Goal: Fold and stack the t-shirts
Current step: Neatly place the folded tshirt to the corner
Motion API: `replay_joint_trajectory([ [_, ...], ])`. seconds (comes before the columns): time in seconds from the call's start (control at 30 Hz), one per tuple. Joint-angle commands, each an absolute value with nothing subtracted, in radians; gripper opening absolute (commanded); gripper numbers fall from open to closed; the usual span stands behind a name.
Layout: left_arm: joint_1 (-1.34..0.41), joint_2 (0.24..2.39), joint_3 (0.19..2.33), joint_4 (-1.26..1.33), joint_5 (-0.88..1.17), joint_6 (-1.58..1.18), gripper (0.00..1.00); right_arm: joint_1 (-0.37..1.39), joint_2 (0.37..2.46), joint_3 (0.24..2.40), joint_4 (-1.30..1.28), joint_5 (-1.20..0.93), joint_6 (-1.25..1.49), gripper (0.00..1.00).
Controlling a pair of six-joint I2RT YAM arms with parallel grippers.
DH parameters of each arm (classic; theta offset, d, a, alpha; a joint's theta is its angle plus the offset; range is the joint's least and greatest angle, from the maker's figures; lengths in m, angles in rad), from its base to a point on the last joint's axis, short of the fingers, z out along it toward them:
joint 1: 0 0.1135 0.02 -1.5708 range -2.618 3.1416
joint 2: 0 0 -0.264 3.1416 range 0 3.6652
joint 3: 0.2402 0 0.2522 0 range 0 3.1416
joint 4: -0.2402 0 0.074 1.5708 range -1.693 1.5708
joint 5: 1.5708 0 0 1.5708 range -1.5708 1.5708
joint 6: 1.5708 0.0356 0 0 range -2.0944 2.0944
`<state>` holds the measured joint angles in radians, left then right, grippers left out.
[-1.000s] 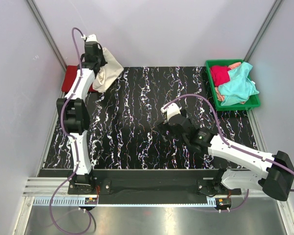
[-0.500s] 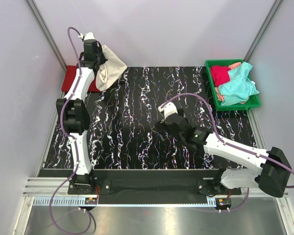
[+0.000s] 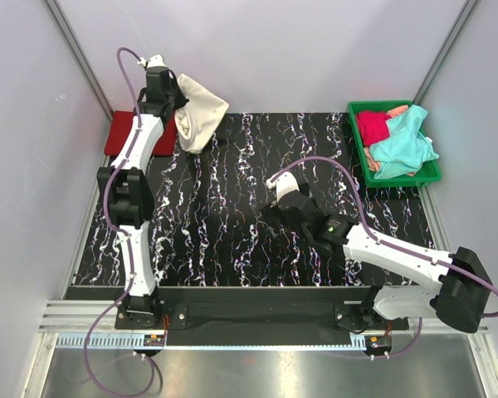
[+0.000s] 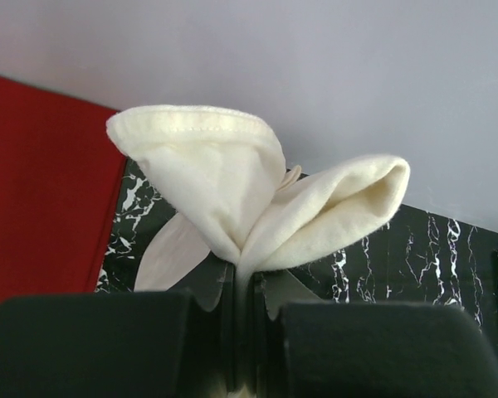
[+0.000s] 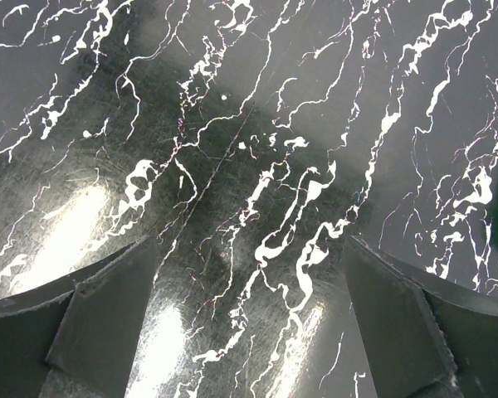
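My left gripper (image 3: 173,101) is shut on the cream-white t-shirt (image 3: 201,114) and holds it bunched in the air at the table's far left; in the left wrist view the cloth (image 4: 257,199) bulges out from between the closed fingers. A red t-shirt (image 3: 120,133) lies flat at the far left edge, also in the left wrist view (image 4: 41,182). A teal t-shirt (image 3: 402,145) and a crimson t-shirt (image 3: 371,126) lie heaped in the green tray (image 3: 432,172). My right gripper (image 3: 275,205) is open and empty just above the table's middle, its fingers (image 5: 108,307) wide apart.
The black marbled table (image 3: 232,240) is enclosed by grey walls on three sides. A bit of pink-orange cloth (image 3: 397,110) also lies in the tray. A metal rail runs along the near edge.
My left gripper has swung the cream-white t-shirt to the right, away from the red one. My right gripper has barely moved.
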<state>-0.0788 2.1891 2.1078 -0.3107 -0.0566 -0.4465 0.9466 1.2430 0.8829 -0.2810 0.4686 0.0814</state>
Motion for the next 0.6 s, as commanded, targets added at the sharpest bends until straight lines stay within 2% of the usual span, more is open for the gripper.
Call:
replay_joint_trajectory([
  [0.0,-0.014,2.120,2.095,-0.221,-0.023,-0.460,0.00,0.942,1.256,0.928,-0.238,0.476,0.064,1.00],
  [0.4,0.129,2.253,2.169,-0.215,0.109,-0.361,0.00,0.940,1.302,0.942,-0.233,0.474,0.032,1.00],
  [0.57,0.172,2.350,2.292,-0.242,0.164,-0.330,0.00,0.937,1.322,0.948,-0.236,0.468,0.022,1.00],
])
